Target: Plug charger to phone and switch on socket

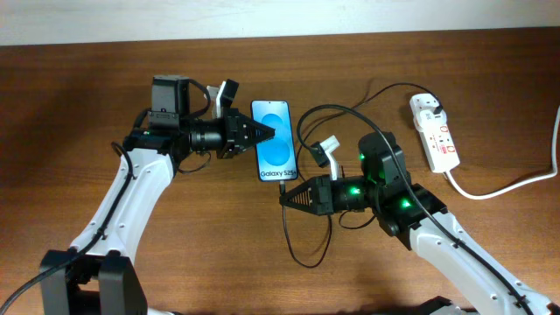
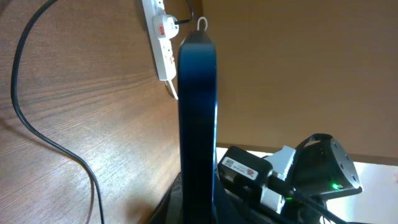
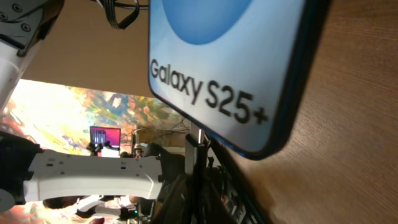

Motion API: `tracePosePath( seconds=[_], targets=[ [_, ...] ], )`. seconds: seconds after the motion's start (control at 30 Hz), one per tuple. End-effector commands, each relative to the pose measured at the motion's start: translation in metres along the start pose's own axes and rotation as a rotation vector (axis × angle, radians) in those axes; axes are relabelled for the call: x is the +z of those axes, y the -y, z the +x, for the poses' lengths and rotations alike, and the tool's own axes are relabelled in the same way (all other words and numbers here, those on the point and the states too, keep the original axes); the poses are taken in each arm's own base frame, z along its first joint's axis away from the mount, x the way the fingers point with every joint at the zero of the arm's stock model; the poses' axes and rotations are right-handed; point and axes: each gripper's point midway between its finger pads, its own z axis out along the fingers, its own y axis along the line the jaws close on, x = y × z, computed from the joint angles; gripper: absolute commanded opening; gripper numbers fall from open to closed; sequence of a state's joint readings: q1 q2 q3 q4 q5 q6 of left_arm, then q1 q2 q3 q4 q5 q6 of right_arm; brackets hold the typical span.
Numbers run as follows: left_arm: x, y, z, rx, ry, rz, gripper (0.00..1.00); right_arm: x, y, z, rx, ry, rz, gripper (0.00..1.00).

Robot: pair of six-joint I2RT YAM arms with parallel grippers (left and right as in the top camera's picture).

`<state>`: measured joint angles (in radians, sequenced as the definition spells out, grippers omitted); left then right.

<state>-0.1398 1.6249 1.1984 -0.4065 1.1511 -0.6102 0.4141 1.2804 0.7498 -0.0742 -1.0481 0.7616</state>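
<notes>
- The right gripper point(image 1: 284, 199) has its fingers pressed together on the connector end of the long thin black charger cable point(image 1: 286, 229). It sits just below the bottom edge of the slim blue-screened phone point(image 1: 274, 138).
- The left gripper point(image 1: 265, 133) pinches the phone's left edge.
- The phone is held up above the brown wooden table point(image 1: 87, 87).
- The white power strip point(image 1: 435, 131) with red switches lies well apart, at the far right.
</notes>
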Motion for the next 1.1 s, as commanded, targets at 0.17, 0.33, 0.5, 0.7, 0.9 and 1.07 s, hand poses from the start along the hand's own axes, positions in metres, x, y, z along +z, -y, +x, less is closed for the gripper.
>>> tracePosePath(
  seconds=[0.17,0.33,0.5,0.7,0.9,1.07],
  targets=[
    [-0.003,0.014,0.003,0.025,-0.009,0.031,0.0,0.004,0.005,0.0,0.017,-0.01,0.003,0.04],
    [-0.003,0.014,0.003,0.025,-0.009,0.031,0.0,0.005,0.004,0.002,0.021,-0.027,-0.01,0.04],
    [-0.003,0.014,0.003,0.025,-0.009,0.031,0.0,0.005,-0.006,0.001,-0.022,-0.037,-0.055,0.04],
    [-0.003,0.01,0.0,0.025,0.005,0.012,0.0,0.005,0.0,0.012,0.044,-0.075,-0.039,0.04],
    [-0.003,0.01,0.0,0.025,0.006,0.01,0.0,0.004,-0.005,0.011,0.012,-0.077,-0.061,0.04],
    [-0.003,0.01,0.0,0.024,0.005,0.01,0.0,0.005,-0.006,0.006,-0.01,-0.058,-0.059,0.04]
  ],
)
